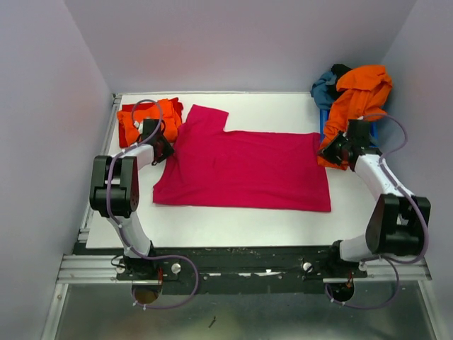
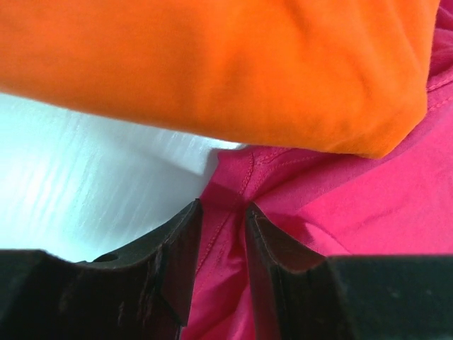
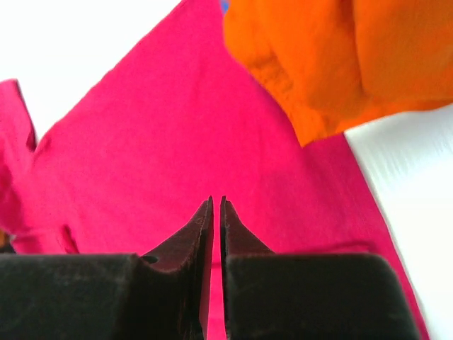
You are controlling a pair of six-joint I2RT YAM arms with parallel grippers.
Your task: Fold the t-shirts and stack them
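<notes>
A magenta-pink t-shirt lies spread flat across the middle of the white table. My left gripper is at its left edge near the sleeve. In the left wrist view the gripper is partly closed around a bunched fold of the magenta cloth. My right gripper is at the shirt's right edge. In the right wrist view the gripper is closed to a thin slit above the magenta cloth. A folded orange t-shirt lies at the back left, close above the left gripper.
A heap of unfolded shirts sits at the back right: bright orange on top, teal-blue and black behind. It drapes over a small blue bin and hangs close to the right gripper. Grey walls enclose the table.
</notes>
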